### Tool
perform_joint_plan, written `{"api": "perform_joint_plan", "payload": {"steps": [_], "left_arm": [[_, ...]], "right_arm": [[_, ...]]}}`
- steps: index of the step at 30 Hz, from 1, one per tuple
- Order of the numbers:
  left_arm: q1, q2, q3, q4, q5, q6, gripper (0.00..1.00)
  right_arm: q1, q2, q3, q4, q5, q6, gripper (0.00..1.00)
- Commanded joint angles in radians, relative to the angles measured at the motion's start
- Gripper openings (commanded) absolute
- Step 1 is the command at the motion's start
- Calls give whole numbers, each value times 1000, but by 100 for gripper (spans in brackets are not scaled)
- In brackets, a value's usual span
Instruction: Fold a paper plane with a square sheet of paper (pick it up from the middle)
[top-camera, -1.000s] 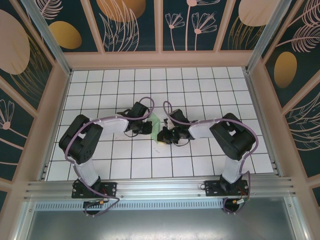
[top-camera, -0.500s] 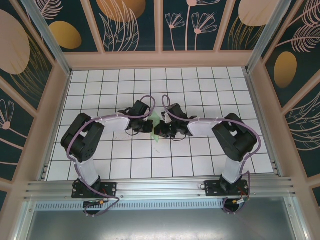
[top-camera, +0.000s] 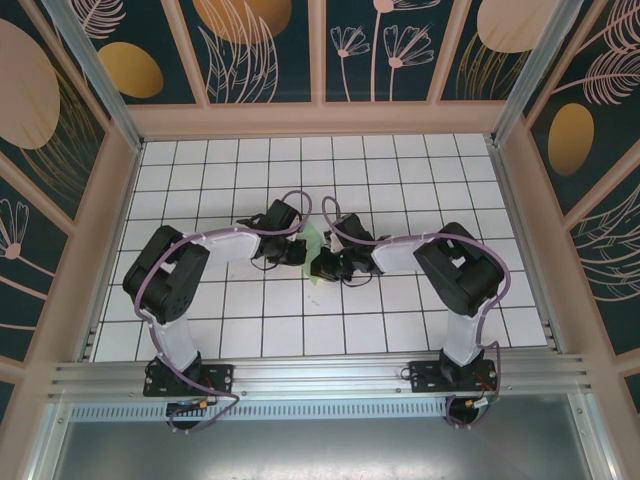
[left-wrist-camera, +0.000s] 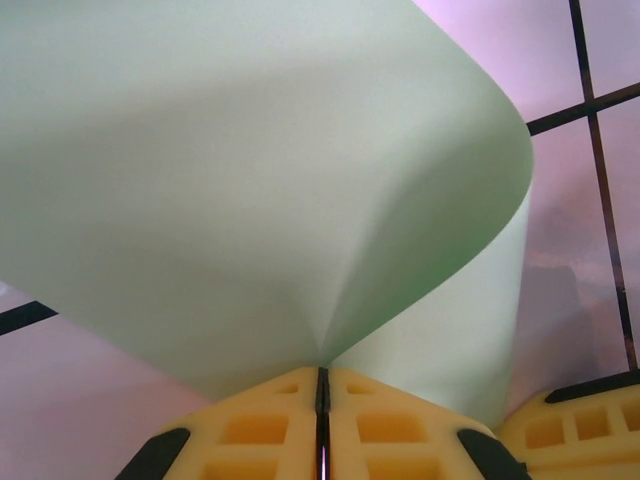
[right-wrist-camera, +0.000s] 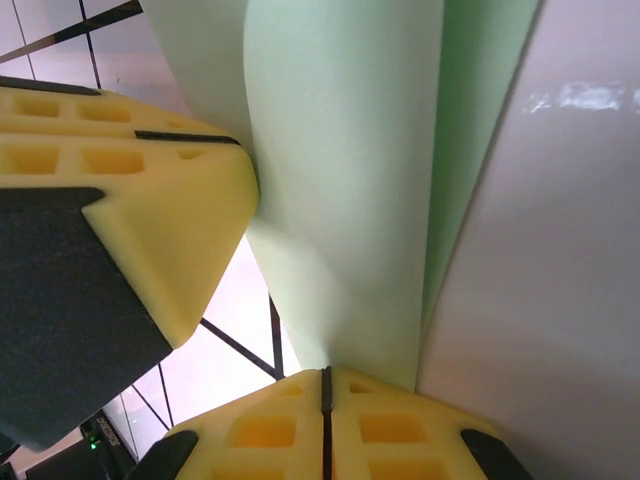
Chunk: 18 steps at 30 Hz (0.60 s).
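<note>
The square sheet of paper (top-camera: 315, 243), pale green, hangs bent between my two grippers above the middle of the tiled table. My left gripper (top-camera: 298, 252) is shut on one edge of the sheet of paper (left-wrist-camera: 250, 170), which bulges up and curls over to the right from its yellow pads (left-wrist-camera: 270, 425). My right gripper (top-camera: 322, 266) is shut on the paper (right-wrist-camera: 345, 180) too, the sheet rising from its closed pads (right-wrist-camera: 385, 425). The left gripper's yellow fingers (right-wrist-camera: 130, 200) loom at the upper left of the right wrist view, touching the sheet.
The white grid-tiled table (top-camera: 400, 180) is ringed by wooden walls (top-camera: 320, 118). An aluminium rail (top-camera: 320, 375) at the near edge carries both arm bases. Both arms reach inward, their wrists almost meeting.
The right gripper has moved only slightly toward the left gripper, and the paper between them looks much the same. The left arm has barely moved.
</note>
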Motion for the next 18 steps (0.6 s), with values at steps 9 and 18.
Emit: {"api": "perform_joint_plan", "payload": {"steps": [9, 18], "left_arm": [[21, -90, 80, -50, -84, -44, 43], [25, -169, -28, 90, 95, -195, 16]], "right_arm": [[17, 59, -4, -132, 87, -12, 8], [16, 69, 1, -83, 63, 9, 8]]}}
